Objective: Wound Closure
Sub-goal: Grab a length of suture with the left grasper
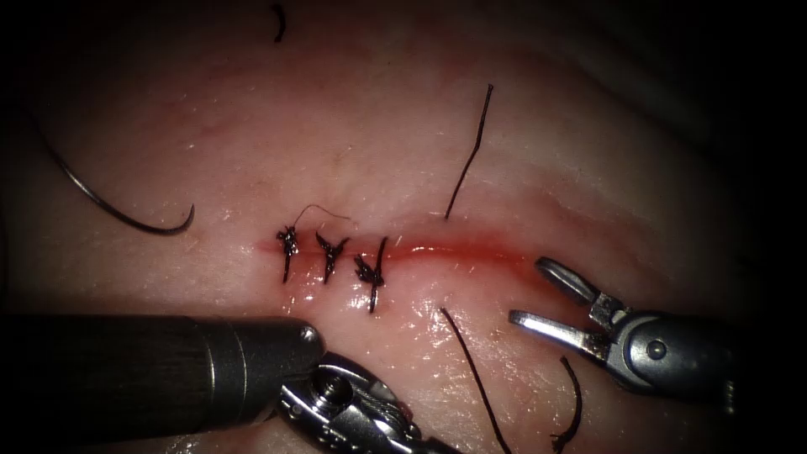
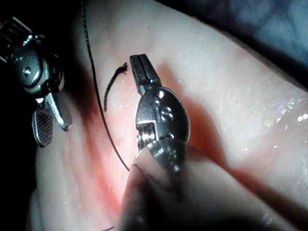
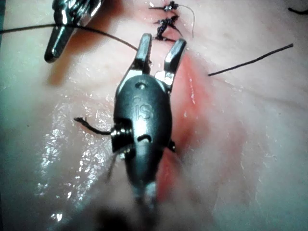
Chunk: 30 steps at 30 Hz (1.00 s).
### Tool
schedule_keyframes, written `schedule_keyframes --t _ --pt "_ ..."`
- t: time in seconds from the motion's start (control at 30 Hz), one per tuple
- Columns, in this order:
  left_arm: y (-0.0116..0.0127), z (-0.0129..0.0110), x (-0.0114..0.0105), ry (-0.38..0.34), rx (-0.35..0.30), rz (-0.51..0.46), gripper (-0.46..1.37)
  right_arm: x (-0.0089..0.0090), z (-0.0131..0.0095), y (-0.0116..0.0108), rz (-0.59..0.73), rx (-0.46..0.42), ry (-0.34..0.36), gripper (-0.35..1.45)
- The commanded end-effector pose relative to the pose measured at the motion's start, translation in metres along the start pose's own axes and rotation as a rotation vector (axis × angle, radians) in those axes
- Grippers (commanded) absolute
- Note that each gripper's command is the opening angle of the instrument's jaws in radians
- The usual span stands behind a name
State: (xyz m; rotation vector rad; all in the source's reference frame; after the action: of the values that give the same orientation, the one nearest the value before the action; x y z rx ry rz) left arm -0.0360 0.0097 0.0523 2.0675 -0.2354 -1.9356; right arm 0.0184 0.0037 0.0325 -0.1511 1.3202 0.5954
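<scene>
left claw (image 2: 136, 65) closed and empty, right claw (image 1: 530, 292) open and empty; needle (image 1: 118, 210) lies free on tissue (image 1: 588, 168), left of cut (image 1: 454, 250).

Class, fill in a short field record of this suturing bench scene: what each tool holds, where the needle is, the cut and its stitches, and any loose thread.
Left tool: jaws shut, holding nothing
Right tool: jaws open, holding nothing
Needle: lying on the tissue, left of the cut, not in it
Cut: red fluid along its open right part
Stitches: three knotted, at the cut's left end
Thread: runs above and below the cut
Cut ends of thread: loose near the right tool
</scene>
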Motion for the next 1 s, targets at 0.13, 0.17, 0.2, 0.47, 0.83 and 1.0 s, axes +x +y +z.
schedule_keyframes --t 0.13,0.17,0.2,0.47,0.83,1.0 --pt "-0.0001 -0.0001 0.0 -0.001 0.0 -0.001 -0.35 0.0001 -0.0002 -0.0002 0.0 0.003 0.0 0.53" --pt "-0.0001 -0.0001 0.0001 -0.003 0.0 -0.002 -0.35 0.0002 -0.0002 -0.0003 0.0 0.003 0.0 0.53" --pt "-0.0002 -0.0002 0.0002 -0.004 0.0 0.003 -0.35 0.0002 -0.0003 -0.0002 0.001 0.003 0.0 0.53" --pt "-0.002 -0.0029 0.0019 -0.037 0.048 -0.023 -0.35 0.0001 -0.0007 0.0004 0.001 0.008 -0.001 0.53" --pt "-0.0051 -0.0071 0.003 -0.122 0.106 -0.054 -0.35 0.0002 -0.0005 0.0005 0.002 0.006 -0.002 0.54" --pt "-0.0054 -0.006 0.0028 -0.14 0.115 -0.05 0.08 0.0001 -0.0005 0.0005 0.002 0.007 -0.002 0.54"
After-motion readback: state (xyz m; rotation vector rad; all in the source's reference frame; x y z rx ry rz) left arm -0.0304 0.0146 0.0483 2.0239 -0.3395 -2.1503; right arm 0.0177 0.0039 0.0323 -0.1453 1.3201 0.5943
